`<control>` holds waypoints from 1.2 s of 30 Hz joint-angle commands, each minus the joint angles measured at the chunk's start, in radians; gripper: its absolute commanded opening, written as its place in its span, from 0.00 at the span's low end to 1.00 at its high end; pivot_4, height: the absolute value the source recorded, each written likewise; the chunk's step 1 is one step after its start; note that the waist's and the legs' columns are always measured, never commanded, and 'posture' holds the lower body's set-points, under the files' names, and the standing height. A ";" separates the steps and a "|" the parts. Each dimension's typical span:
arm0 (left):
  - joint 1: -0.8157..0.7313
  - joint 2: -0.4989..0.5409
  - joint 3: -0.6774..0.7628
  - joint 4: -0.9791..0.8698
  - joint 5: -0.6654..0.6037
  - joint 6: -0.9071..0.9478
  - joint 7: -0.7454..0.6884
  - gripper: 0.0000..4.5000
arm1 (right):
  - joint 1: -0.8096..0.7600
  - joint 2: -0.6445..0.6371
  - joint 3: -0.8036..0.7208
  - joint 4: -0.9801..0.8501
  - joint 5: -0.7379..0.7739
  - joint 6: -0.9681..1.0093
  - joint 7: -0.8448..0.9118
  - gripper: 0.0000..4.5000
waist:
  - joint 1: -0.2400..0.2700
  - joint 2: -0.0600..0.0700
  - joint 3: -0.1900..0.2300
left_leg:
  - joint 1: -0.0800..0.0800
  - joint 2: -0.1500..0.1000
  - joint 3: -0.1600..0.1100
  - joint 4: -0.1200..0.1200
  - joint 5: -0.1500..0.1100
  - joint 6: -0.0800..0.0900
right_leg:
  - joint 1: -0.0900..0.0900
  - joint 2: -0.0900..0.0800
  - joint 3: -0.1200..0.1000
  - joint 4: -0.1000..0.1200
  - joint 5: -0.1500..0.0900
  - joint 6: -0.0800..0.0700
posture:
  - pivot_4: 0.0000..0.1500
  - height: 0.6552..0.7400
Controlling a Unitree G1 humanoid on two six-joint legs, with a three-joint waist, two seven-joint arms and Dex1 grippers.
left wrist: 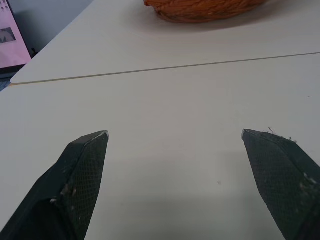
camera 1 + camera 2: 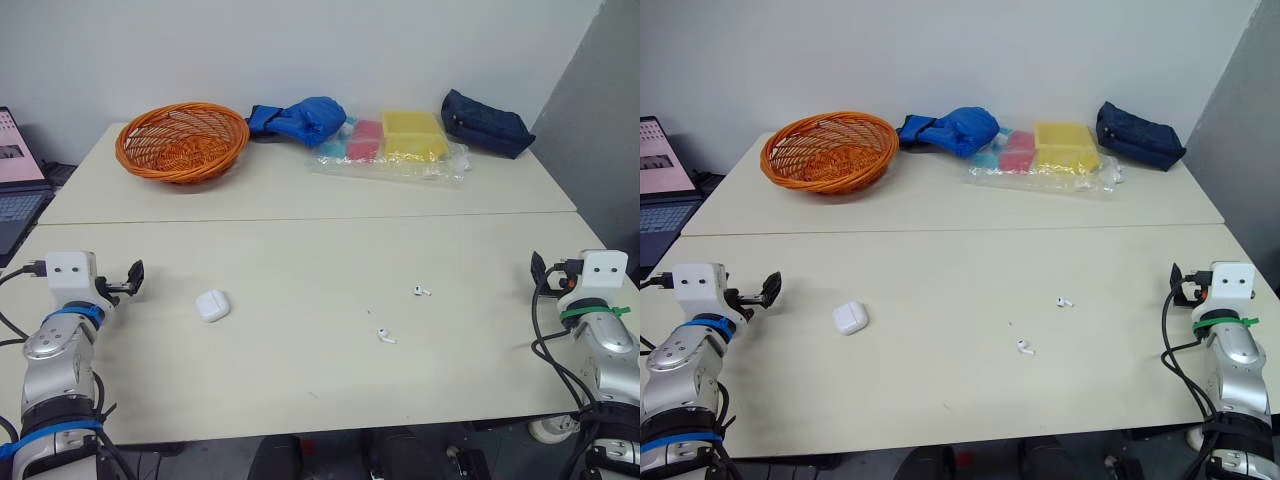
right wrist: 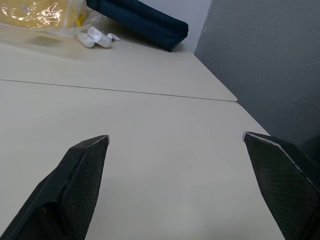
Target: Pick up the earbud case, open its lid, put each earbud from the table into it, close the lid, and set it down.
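A small white earbud case (image 2: 212, 305) lies shut on the near table, left of the middle. Two white earbuds lie apart from it to the right: one earbud (image 2: 421, 291) farther back, the other earbud (image 2: 386, 336) nearer the front edge. My left gripper (image 2: 133, 279) hovers at the table's left edge, a short way left of the case, open with nothing between its fingers (image 1: 80, 170). My right gripper (image 2: 541, 273) hangs at the right edge, well right of the earbuds, also open and empty, fingers (image 3: 80, 175) wide apart.
On the far table stand an orange wicker basket (image 2: 182, 141), a blue cloth bundle (image 2: 300, 119), a plastic bag with red and yellow boxes (image 2: 395, 145) and a dark blue pouch (image 2: 487, 123). A laptop (image 2: 18, 180) sits off the left side.
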State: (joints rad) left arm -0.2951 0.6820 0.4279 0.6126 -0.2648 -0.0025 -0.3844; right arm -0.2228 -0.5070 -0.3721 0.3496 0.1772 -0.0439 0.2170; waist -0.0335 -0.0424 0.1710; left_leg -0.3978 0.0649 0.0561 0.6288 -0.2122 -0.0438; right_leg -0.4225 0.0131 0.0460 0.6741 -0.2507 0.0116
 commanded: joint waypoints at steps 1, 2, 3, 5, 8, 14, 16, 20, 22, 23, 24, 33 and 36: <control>-0.006 0.044 0.030 -0.047 -0.025 0.006 -0.041 0.99 | -0.041 -0.042 -0.016 -0.002 -0.001 -0.021 0.015 1.00 | -0.001 0.000 0.000 | 0.000 0.000 0.000 0.000 0.000 0.000 | 0.000 0.000 0.000 0.000 0.000 0.000 | 1.00 1.00; -0.006 0.059 0.037 -0.056 -0.040 0.011 -0.073 0.99 | -0.060 -0.055 -0.013 0.017 0.000 -0.023 0.029 1.00 | -0.001 0.000 0.000 | 0.000 0.000 0.000 0.000 0.000 0.000 | 0.000 0.000 0.000 0.000 0.000 0.000 | 1.00 1.00; -0.008 0.072 0.045 -0.061 -0.052 0.020 -0.093 0.99 | -0.077 -0.066 -0.011 0.033 0.000 -0.025 0.040 1.00 | -0.003 0.000 0.000 | 0.000 0.000 0.000 0.000 0.000 0.000 | 0.000 0.000 0.000 0.000 0.000 0.000 | 1.00 1.00; -0.009 0.083 0.051 -0.063 -0.061 0.029 -0.106 0.99 | -0.091 -0.072 -0.007 0.050 0.000 -0.032 0.051 1.00 | -0.003 0.000 0.000 | 0.000 0.000 0.001 0.000 0.000 0.000 | -0.001 0.000 0.000 0.000 0.000 0.000 | 1.00 1.00; -0.007 0.086 0.053 -0.073 -0.083 0.043 -0.148 0.99 | -0.102 -0.072 0.001 0.063 0.002 -0.039 0.062 1.00 | -0.001 0.000 0.000 | 0.000 0.000 0.000 0.000 0.000 0.000 | 0.000 0.000 0.000 0.000 -0.001 -0.001 | 1.00 1.00; -0.003 0.101 0.067 -0.083 -0.115 0.066 -0.217 0.99 | -0.117 -0.077 0.004 0.086 0.002 -0.049 0.078 1.00 | -0.001 0.000 0.000 | 0.000 0.000 0.000 0.000 0.000 0.000 | 0.000 0.000 0.000 0.000 -0.001 -0.001 | 1.00 1.00; -0.002 0.104 0.063 -0.085 -0.115 0.066 -0.231 0.99 | -0.120 -0.079 0.006 0.089 0.002 -0.051 0.085 1.00 | -0.001 0.000 0.000 | 0.000 0.000 0.000 0.000 0.000 0.000 | 0.000 0.000 0.000 0.000 0.000 -0.001 | 1.00 1.00; 0.022 0.114 0.045 -0.152 -0.133 0.095 -0.309 0.99 | -0.132 -0.080 0.024 0.065 0.027 -0.026 0.151 1.00 | -0.001 0.000 0.000 | 0.000 0.000 0.000 0.000 0.000 0.000 | -0.001 0.000 0.000 0.000 -0.001 -0.001 | 1.00 1.00; 0.054 0.141 0.030 -0.225 -0.154 0.129 -0.405 0.99 | -0.147 -0.085 0.053 0.026 0.057 0.014 0.238 1.00 | -0.006 0.000 0.000 | 0.000 0.000 0.000 0.000 0.000 0.000 | -0.001 0.000 0.000 0.000 -0.001 -0.001 | 1.00 1.00; 0.065 0.153 0.029 -0.257 -0.175 0.165 -0.440 0.99 | -0.155 -0.092 0.070 0.009 0.071 0.034 0.286 1.00 | -0.008 0.000 0.000 | 0.000 0.000 0.000 -0.001 0.000 0.000 | -0.001 0.000 0.000 0.000 -0.001 -0.001 | 1.00 1.00; 0.070 0.160 0.031 -0.275 -0.188 0.191 -0.459 0.99 | -0.159 -0.096 0.079 0.000 0.080 0.047 0.315 1.00 | -0.009 0.000 0.000 | 0.000 0.000 0.000 -0.001 0.000 0.000 | -0.001 0.000 0.000 0.000 -0.001 -0.001 | 1.00 1.00; 0.208 0.357 -0.111 -0.436 -0.188 0.218 -0.918 0.99 | -0.239 -0.123 0.271 -0.348 0.382 0.467 0.737 1.00 | -0.018 0.001 0.001 | 0.000 0.002 0.000 -0.001 0.000 0.000 | -0.002 0.000 0.000 0.002 -0.003 -0.005 | 1.00 1.00; 0.179 0.361 -0.159 -0.395 -0.155 0.161 -0.967 0.99 | -0.266 -0.120 0.330 -0.462 0.450 0.579 0.788 1.00 | -0.015 0.002 0.002 | 0.000 0.003 -0.003 -0.002 0.000 0.000 | -0.003 0.000 -0.001 0.004 -0.005 -0.009 | 1.00 1.00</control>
State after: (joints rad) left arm -0.0963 1.0311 0.2738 0.2058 -0.4357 0.1952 -1.3232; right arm -0.4624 -0.6192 -0.0520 -0.0365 0.5750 0.4838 0.9701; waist -0.0480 -0.0404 0.1727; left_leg -0.3984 0.0685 0.0518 0.6274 -0.2123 -0.0437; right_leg -0.4256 0.0132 0.0444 0.6786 -0.2579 -0.0006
